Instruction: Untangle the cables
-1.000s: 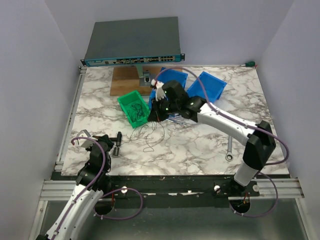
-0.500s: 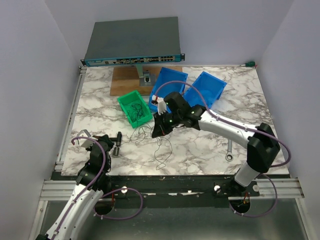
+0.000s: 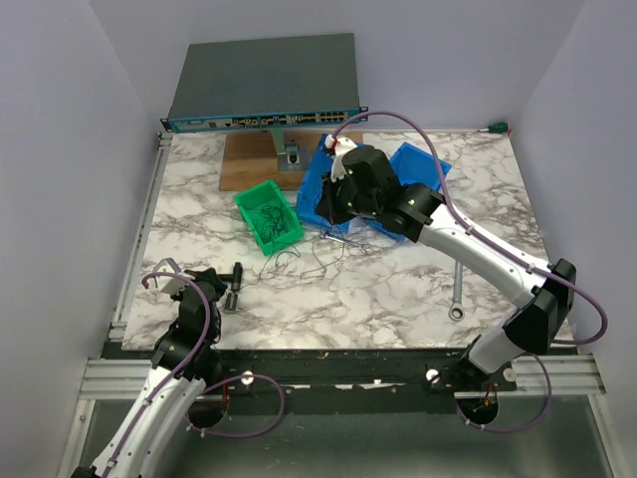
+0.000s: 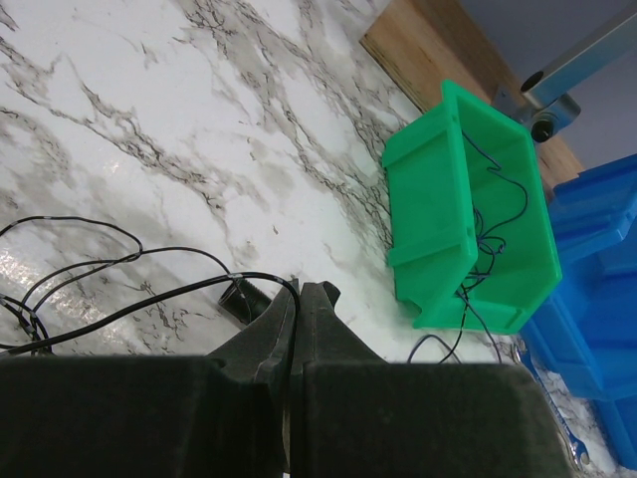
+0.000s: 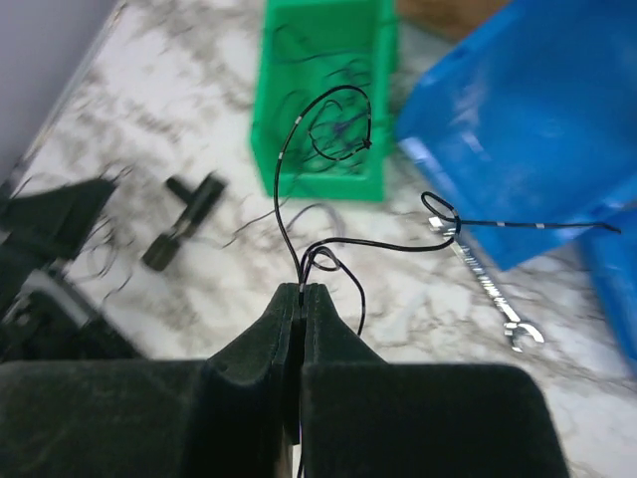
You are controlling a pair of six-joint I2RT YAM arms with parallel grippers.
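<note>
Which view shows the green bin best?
The left wrist view: the green bin is large and sharp, with thin wires inside. The right wrist view blurs it; the top view shows it small.

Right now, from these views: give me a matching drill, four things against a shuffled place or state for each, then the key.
Things:
1. right gripper
2. left gripper
3. green bin
4. network switch

Place or state:
A. at the far end, behind the wooden board
B. jaws shut, low over the near-left part of the table
C. jaws shut on a thin black cable
D. has tangled wires inside

Pairs: 1-C, 2-B, 3-D, 4-A
</note>
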